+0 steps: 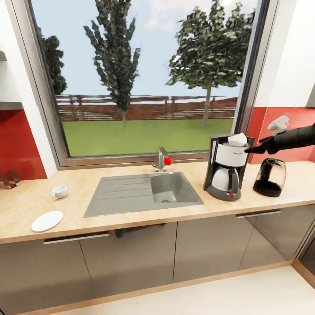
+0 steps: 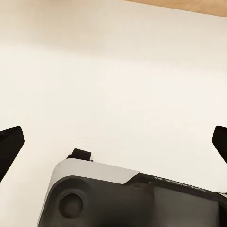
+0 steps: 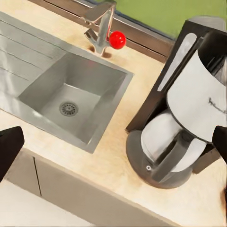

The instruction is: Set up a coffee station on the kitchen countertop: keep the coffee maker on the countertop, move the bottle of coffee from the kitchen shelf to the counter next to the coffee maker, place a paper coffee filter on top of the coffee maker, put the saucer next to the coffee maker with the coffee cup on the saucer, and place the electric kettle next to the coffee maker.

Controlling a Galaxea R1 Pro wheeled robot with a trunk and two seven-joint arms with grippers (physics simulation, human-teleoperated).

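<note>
The coffee maker (image 1: 225, 171) (image 3: 189, 109) stands on the kitchen countertop (image 1: 131, 221) right of the sink. A white paper coffee filter (image 1: 237, 139) lies on top of it. The dark glass electric kettle (image 1: 270, 177) sits just right of the machine. Far to the left are the coffee cup (image 1: 59, 191) and, nearer the front edge, the saucer (image 1: 47, 220), apart from each other. My right gripper (image 1: 253, 150) (image 3: 113, 142) hovers open beside the coffee maker's top, holding nothing. Over pale floor, my left gripper (image 2: 113, 142) is open and empty. The bottle of coffee is out of view.
A grey inset sink (image 1: 175, 189) (image 3: 75, 94) with a drainboard and a tap with a red knob (image 1: 167, 161) (image 3: 117, 39) lies mid-counter. A large window fills the back wall. Dark grey cabinet fronts (image 1: 131, 258) run below. Shelf edges (image 1: 9, 105) show at far left.
</note>
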